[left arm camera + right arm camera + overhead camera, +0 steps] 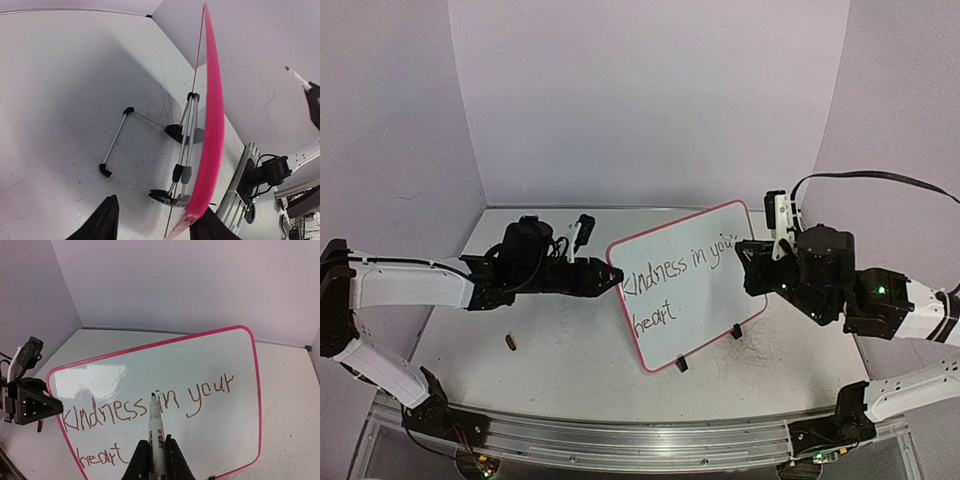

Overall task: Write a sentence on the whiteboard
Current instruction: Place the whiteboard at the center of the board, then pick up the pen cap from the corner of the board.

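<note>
The whiteboard [705, 300] with its pink rim stands tilted on its feet at mid-table. The sentence [672, 276] on it reads "Kindness in your heart" in two lines, also plain in the right wrist view [145, 407]. My left gripper [612, 279] is open at the board's left edge. In the left wrist view the pink rim [213, 125] lies between the fingers, close against the right one [209, 225]. My right gripper [157, 440] is shut on a white marker [156, 415], whose black tip points at the board near "in" and is a little off the surface.
A small dark red cap-like piece [510, 342] lies on the table left of the board. The board's wire stand [116, 142] and black clip feet [682, 364] rest on the scuffed table. A metal rail [620, 435] runs along the near edge. Lilac walls enclose the back and sides.
</note>
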You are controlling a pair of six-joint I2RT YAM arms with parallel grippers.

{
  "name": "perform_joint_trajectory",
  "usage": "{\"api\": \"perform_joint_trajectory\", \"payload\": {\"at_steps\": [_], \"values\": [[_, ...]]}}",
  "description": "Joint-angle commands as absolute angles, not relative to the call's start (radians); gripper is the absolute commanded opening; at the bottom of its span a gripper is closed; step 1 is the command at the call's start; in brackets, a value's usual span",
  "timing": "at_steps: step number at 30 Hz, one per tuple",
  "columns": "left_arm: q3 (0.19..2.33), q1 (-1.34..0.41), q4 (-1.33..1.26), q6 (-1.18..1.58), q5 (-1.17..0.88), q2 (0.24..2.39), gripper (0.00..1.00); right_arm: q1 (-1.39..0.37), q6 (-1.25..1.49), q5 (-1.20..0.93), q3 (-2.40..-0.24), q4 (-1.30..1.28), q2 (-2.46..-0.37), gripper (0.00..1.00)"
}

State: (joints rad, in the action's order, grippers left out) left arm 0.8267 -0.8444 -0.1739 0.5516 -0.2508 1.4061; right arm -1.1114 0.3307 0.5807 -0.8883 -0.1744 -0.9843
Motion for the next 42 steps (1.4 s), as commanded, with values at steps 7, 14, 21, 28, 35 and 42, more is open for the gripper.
{"api": "perform_joint_trajectory", "payload": {"at_steps": [7,14,21,28,35,42], "values": [[0.891,-0.844,0.174,0.535,-0.072,1.136,0.94,-1.111,0.171,0.705,-0.976,-0.040,-1.036,0.00],[0.935,-0.835,0.473,0.742,0.183,0.992,0.99,-1.111,0.093,0.698,-0.892,0.092,-1.030,0.00],[0.890,-0.735,0.799,1.021,0.239,1.022,0.91,-1.112,-0.002,0.623,-0.808,0.218,-0.998,0.00],[0.743,-0.625,0.872,1.142,0.128,1.076,0.81,-1.111,-0.018,0.512,-0.727,0.252,-0.926,0.00],[0.719,-0.610,0.847,1.139,0.133,1.225,0.70,-1.111,0.035,0.447,-0.685,0.258,-0.853,0.00],[0.785,-0.584,0.806,1.075,0.135,1.430,0.63,-1.112,0.046,0.429,-0.655,0.258,-0.806,0.00]]}}
